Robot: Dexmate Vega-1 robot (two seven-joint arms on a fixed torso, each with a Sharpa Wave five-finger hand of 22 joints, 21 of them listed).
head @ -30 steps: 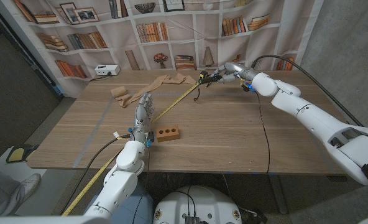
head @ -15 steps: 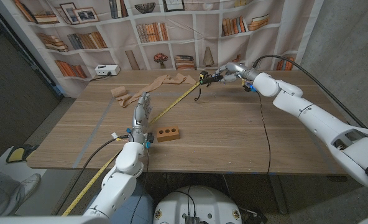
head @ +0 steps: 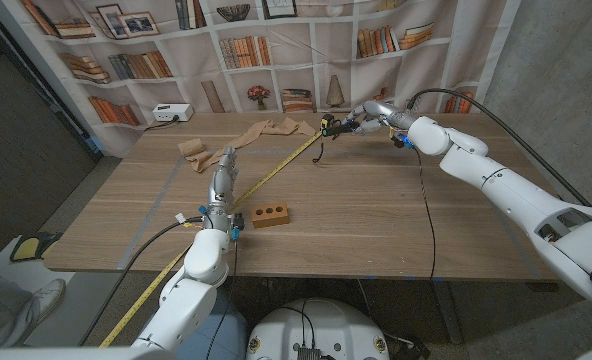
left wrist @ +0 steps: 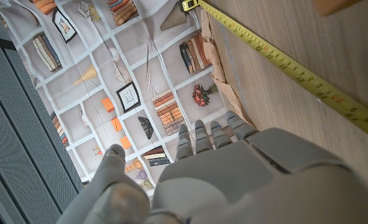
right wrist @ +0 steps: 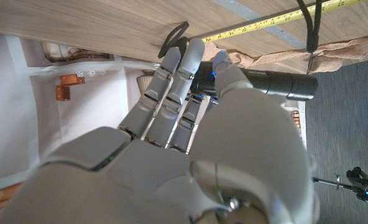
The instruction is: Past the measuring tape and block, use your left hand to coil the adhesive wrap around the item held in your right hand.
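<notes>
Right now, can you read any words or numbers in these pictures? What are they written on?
No text can be read for sure.
Measuring tape: black and red numbers along the yellow strip, too small to read.
Black tube held by the right hand: any print is too blurred to read.
Bookshelf backdrop: book titles too small to read.
Block: no writing visible.

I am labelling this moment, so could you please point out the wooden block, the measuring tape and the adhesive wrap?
wooden block [head: 271, 214], head view, its top face with the holes.
measuring tape [head: 276, 172], head view, the middle of the yellow blade.
adhesive wrap [head: 259, 130], head view, the loose tan strip.
</notes>
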